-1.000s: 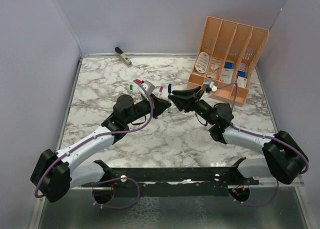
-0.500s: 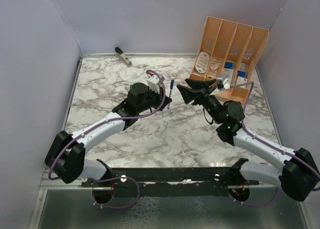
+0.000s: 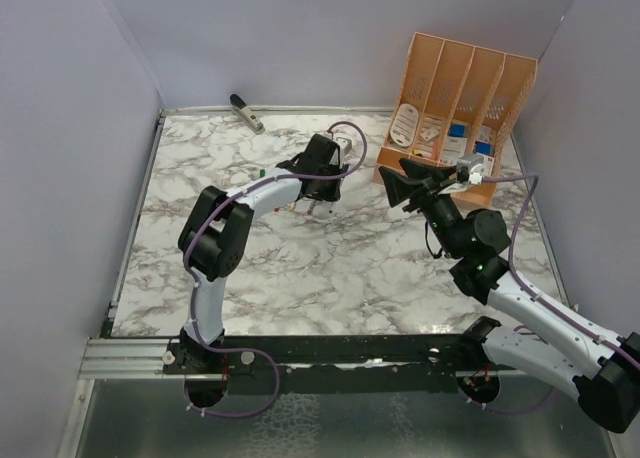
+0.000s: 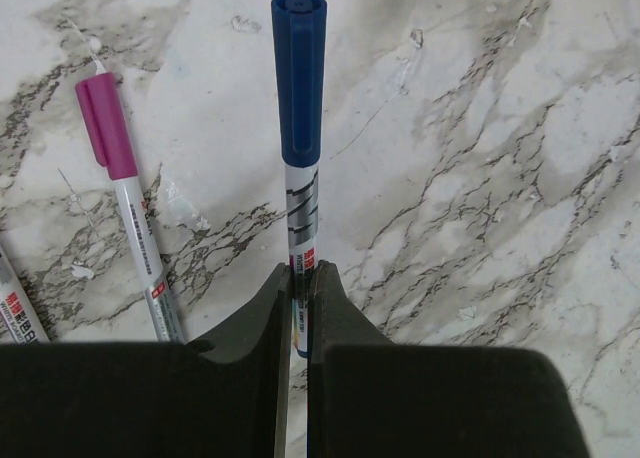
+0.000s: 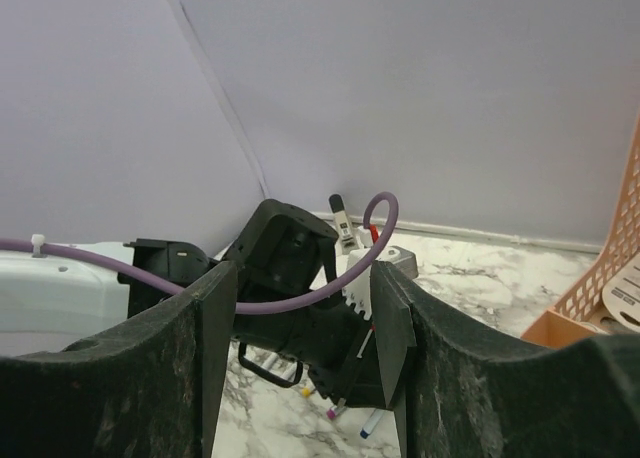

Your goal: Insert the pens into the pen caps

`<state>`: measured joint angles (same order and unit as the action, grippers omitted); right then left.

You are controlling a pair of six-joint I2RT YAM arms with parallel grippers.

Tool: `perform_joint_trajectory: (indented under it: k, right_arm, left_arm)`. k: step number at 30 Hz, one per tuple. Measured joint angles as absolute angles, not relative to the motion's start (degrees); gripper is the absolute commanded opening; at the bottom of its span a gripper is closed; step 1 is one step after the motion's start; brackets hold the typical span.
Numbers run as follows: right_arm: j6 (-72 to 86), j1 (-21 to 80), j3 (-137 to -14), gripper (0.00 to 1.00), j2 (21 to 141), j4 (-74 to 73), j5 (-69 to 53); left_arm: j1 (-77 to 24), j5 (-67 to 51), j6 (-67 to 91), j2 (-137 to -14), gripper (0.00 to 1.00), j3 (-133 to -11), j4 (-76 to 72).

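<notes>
The pen (image 4: 302,218), a slim silvery barrel with a blue plastic cap (image 4: 299,73), is pinched in the left gripper (image 4: 298,278) over the veined marble table (image 4: 480,178). The right gripper (image 5: 300,288) gapes empty.

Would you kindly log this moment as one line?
left gripper: shut on blue-capped pen | right gripper: open, empty | magenta-capped pen: on table

The surface (image 4: 520,178) is white marble with grey veins. A blue cap (image 4: 299,78) tops one silvery pen (image 4: 302,223), a magenta cap (image 4: 104,128) the second pen (image 4: 140,253).
</notes>
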<state>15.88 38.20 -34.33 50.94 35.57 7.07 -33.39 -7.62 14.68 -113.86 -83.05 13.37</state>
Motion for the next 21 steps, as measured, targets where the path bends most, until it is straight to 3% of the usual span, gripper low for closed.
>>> perform_joint_trajectory:
  k: [15,21]
  right_arm:
    - [15.55,38.2,-32.71,0.55,51.03,33.8,8.14]
    - [15.81,38.2,-32.58,0.55,51.13,33.82,8.14]
  left_arm:
    - [-33.39,-7.22,14.33,-124.11,0.05,-95.7,23.55]
    - [-33.39,-7.01,14.17,-125.93,0.2,-97.1,25.8]
